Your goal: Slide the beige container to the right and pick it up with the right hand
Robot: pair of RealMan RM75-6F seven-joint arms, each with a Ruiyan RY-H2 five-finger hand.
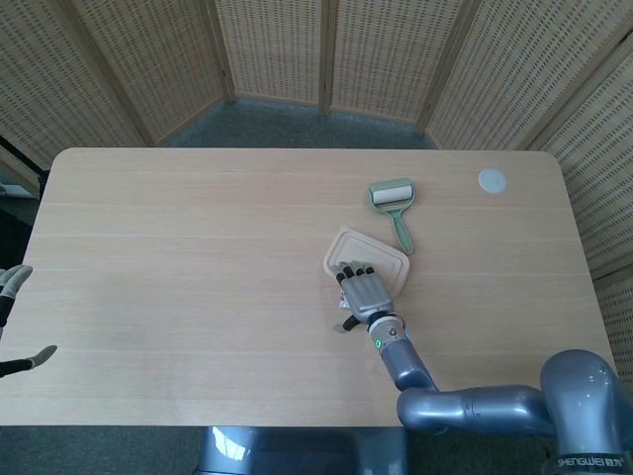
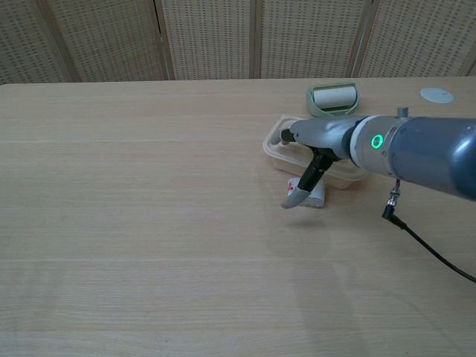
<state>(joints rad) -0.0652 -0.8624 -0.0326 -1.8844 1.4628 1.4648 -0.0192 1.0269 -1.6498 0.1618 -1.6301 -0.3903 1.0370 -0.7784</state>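
The beige lidded container point(image 1: 384, 251) lies right of the table's middle, its long side slanted. My right hand point(image 1: 364, 291) hovers flat over its near left part with fingers spread and nothing held; whether it touches the lid I cannot tell. In the chest view the right hand point(image 2: 316, 143) and forearm cover most of the container point(image 2: 272, 144), and a fingertip point(image 2: 291, 200) points down in front of it. My left hand point(image 1: 12, 285) shows at the far left edge above table level, fingers apart and empty.
A small white packet point(image 2: 319, 196) lies against the container's near side, half hidden by the hand. A green lint roller point(image 1: 393, 201) lies just beyond the container. A white disc point(image 1: 492, 180) sits near the far right corner of the wooden table point(image 1: 198, 247).
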